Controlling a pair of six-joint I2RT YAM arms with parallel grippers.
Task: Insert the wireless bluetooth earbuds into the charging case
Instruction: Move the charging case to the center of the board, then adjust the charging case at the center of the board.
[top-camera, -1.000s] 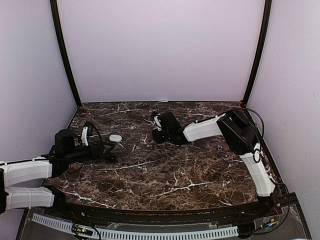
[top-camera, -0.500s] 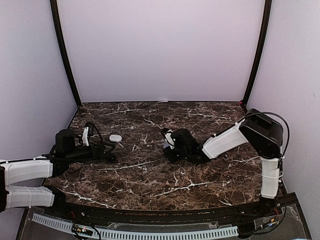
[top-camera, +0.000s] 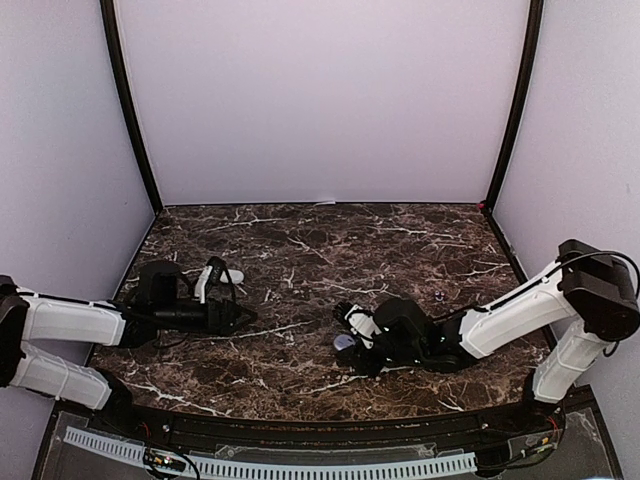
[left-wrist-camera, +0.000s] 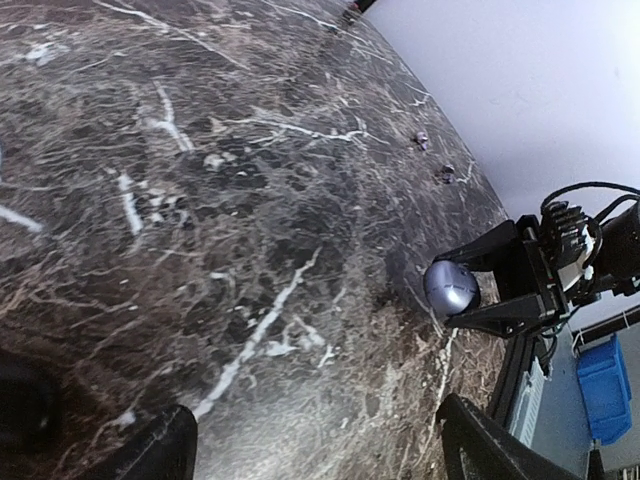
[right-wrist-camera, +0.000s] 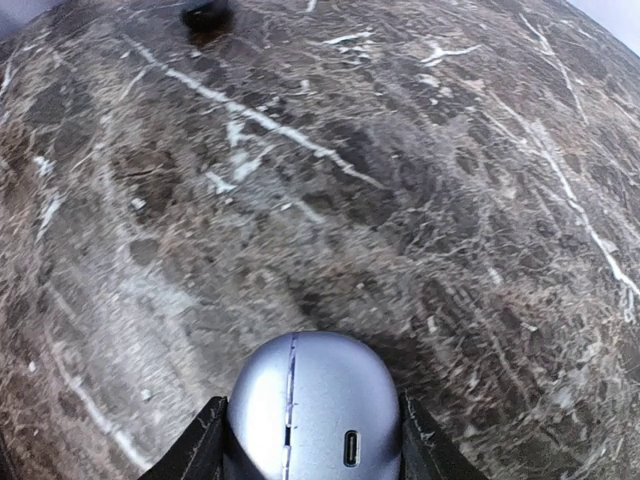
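Right wrist: right end effector (right-wrist-camera: 312, 445) grips the case (right-wrist-camera: 312, 395), straight ahead of the open, empty left end effector (top-camera: 242, 318).

Between the fingers (right-wrist-camera: 418, 448) of the right pincer (top-camera: 347, 346), the case (right-wrist-camera: 312, 405) looked like smooth lavender plastic with a soft sheen. The fingers were matt black plastic. Under the pincer, the table (right-wrist-camera: 300, 150) looked like polished dark marble with white veins.

Soft, even light fills the booth and tints the pale walls (top-camera: 320, 100) faintly lilac. Shadows on the dark marble table (top-camera: 300, 250) are weak, with blurred edges. The left wrist view bends at its edges and smears up close. In the right wrist view the charging case (right-wrist-camera: 312, 410) is sharply focused, with a mild sheen.
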